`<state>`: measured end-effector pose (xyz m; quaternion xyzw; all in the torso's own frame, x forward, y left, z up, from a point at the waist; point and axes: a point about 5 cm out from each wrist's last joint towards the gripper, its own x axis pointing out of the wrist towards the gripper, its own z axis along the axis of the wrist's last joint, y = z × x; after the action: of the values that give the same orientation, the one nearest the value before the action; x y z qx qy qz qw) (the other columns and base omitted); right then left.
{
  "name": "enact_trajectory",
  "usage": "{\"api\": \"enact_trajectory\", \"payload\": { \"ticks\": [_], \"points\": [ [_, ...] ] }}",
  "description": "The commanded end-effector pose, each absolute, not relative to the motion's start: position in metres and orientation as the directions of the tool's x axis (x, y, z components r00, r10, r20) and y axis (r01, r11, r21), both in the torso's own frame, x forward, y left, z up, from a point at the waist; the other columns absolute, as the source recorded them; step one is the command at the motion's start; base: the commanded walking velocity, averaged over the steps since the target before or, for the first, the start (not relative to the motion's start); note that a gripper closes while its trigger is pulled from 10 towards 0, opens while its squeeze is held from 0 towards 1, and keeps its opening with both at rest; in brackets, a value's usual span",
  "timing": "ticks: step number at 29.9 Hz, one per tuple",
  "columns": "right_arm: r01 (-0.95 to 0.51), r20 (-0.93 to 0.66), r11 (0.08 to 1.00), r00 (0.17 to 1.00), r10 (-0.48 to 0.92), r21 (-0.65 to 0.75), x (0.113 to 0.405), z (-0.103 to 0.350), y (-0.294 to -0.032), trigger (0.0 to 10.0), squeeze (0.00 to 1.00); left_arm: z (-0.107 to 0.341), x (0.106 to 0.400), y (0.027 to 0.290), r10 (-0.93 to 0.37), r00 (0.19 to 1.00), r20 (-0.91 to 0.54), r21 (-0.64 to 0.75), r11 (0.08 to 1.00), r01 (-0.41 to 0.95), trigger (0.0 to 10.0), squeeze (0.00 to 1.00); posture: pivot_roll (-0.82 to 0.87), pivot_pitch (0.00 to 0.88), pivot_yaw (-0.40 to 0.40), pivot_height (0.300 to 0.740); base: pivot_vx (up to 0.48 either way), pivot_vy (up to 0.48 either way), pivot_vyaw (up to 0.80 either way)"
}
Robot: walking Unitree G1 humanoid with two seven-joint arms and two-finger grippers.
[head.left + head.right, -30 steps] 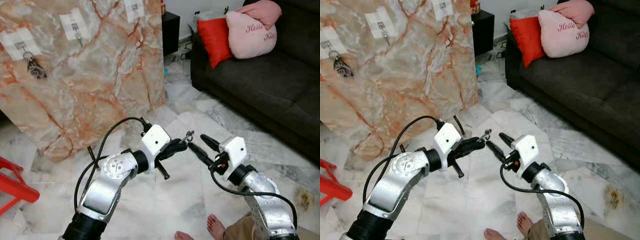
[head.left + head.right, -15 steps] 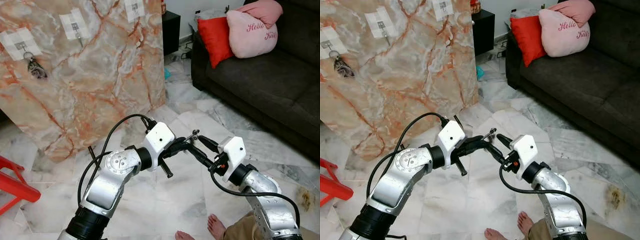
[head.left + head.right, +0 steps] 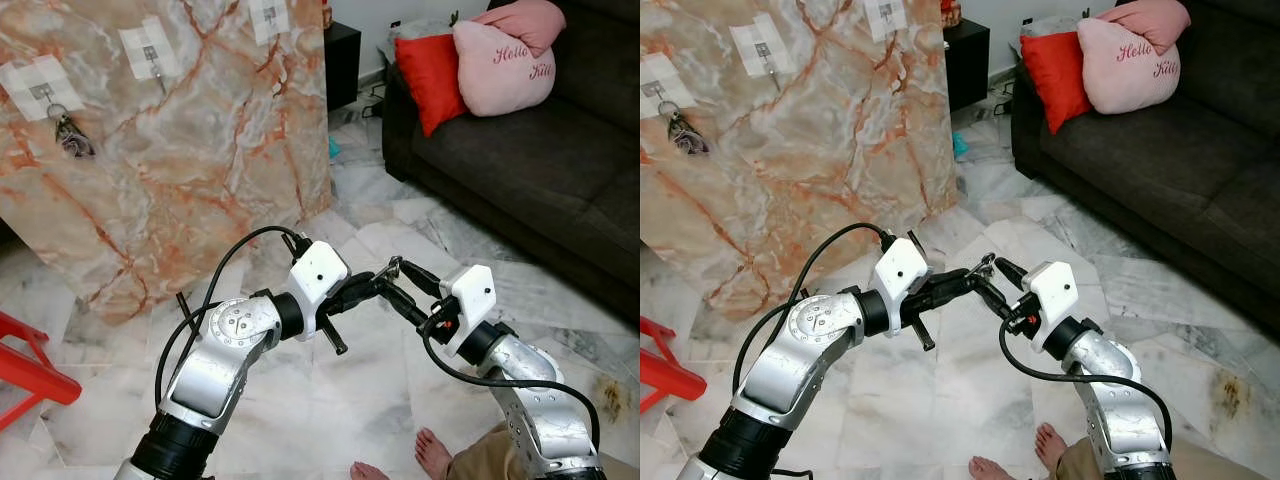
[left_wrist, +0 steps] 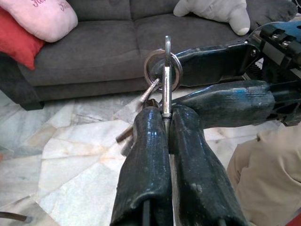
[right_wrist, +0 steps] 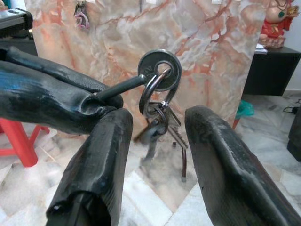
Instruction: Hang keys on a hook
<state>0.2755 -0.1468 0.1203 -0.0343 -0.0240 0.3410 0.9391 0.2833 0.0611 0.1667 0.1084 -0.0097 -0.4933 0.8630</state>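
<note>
A bunch of keys [image 3: 393, 266] on a metal ring [image 4: 162, 70] hangs in the air between my two arms, above the floor. My left gripper [image 3: 374, 286] is shut on one key's blade, so the ring stands above its fingertips [image 4: 149, 123]. My right gripper [image 3: 396, 277] is open, with one finger on each side of the ring and the dangling keys [image 5: 159, 117]. On the marble slab [image 3: 200, 160] leaning at the back are three taped hooks. The left hook [image 3: 45, 91] holds another key bunch [image 3: 71, 137]. The middle hook [image 3: 153, 60] holds a small, thin key.
A dark sofa [image 3: 540, 170] with a red cushion [image 3: 428, 78] and a pink pillow [image 3: 502, 66] stands on the right. A red stool [image 3: 28, 372] sits at the left edge. A person's bare feet [image 3: 431, 452] are near the bottom, by my right arm. A black cabinet [image 3: 342, 62] stands behind the slab.
My left gripper carried the keys a little right and up. My right gripper barely moved, and its open fingers now straddle the ring instead of standing apart from it.
</note>
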Motion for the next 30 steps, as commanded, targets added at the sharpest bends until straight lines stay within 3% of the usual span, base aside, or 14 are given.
{"api": "enact_trajectory", "payload": {
  "ticks": [1,12,30],
  "points": [
    [-0.685,0.097,0.722,0.716,0.692,-0.096,0.273,0.136,-0.130,10.0,0.00,0.167,0.278,0.050,-0.886,0.454,-0.091,0.191,0.432,0.881,10.0,0.00,-0.10,0.059,0.024,0.740,0.000,0.000,0.00],
    [-0.728,0.090,0.682,0.676,0.732,-0.075,0.267,0.137,-0.123,10.0,0.00,0.167,0.277,0.049,-0.890,0.448,-0.087,0.184,0.427,0.885,10.0,0.00,-0.10,0.067,0.025,0.740,0.000,0.000,0.00],
    [-0.652,0.108,0.748,0.741,0.663,-0.123,0.275,0.142,-0.132,10.0,0.00,0.162,0.267,0.056,-0.923,0.359,-0.140,0.157,0.337,0.928,10.0,0.00,-0.09,0.081,0.028,0.740,0.000,0.000,0.00]
  ]
}}
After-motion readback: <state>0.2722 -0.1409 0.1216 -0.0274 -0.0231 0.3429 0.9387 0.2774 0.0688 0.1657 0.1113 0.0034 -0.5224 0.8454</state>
